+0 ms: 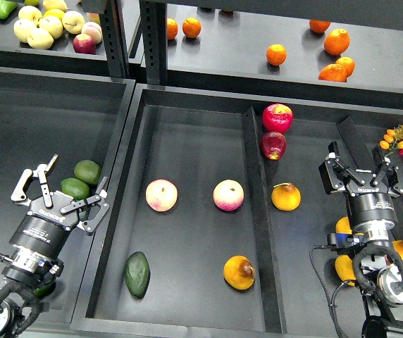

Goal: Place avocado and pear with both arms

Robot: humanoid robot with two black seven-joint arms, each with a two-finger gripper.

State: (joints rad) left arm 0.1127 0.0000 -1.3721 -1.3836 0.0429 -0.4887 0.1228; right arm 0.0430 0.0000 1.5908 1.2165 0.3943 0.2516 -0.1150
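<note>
Fruit set in a black tray, both arms held beside it.

Head view: the avocado [137,274] is seen at the lower left of the tray [187,320], the pear [239,272] at lower centre, well apart. The left gripper [67,184], at left, is spread open and empty near two lighter avocados [82,179]. The right gripper [363,165], at right, is likewise open, gripping nothing.
</note>
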